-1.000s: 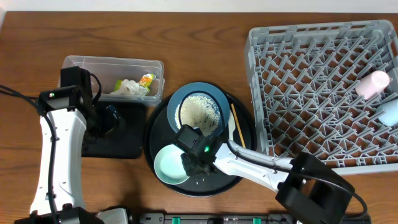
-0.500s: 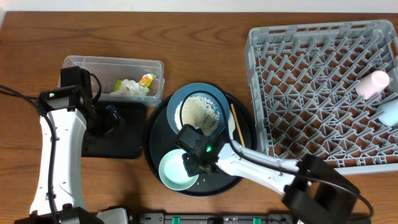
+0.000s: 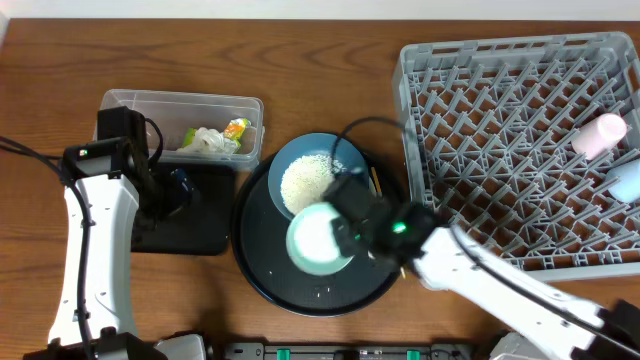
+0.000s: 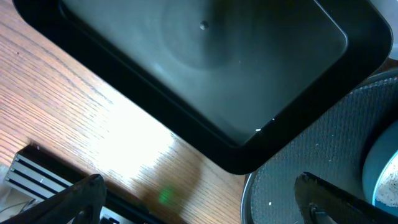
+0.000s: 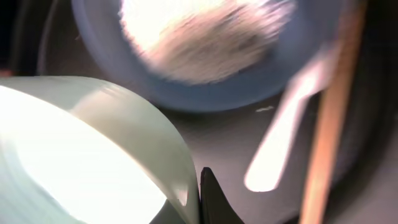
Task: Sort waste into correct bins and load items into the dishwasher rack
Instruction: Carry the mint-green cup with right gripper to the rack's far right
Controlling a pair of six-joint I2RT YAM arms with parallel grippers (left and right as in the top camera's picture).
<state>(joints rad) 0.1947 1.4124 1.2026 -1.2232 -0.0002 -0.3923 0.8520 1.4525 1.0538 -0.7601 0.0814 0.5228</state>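
My right gripper [image 3: 345, 235] is shut on the rim of the pale green bowl [image 3: 318, 240] and holds it lifted over the round black tray [image 3: 262, 270]; the bowl fills the lower left of the right wrist view [image 5: 81, 155]. The dark blue plate [image 3: 288, 158] with a heap of white rice [image 3: 308, 178] lies just behind it. The white spoon [image 5: 280, 137] and a chopstick [image 5: 326, 118] lie on the tray to the right. My left gripper [image 4: 199, 199] is open over the table by the shallow black bin [image 3: 195, 215]. The clear tub [image 3: 150, 105] holds the tissue [image 3: 205, 140] and wrapper [image 3: 236, 128].
The grey dishwasher rack [image 3: 500, 90] stands at the right, with a pink cup [image 3: 600, 135] and a pale cup [image 3: 625, 178] at its right edge. Loose rice grains lie on the round tray.
My right gripper has lifted the green bowl off the tray's front left and carried it right and back, toward the plate. The left arm has not moved.
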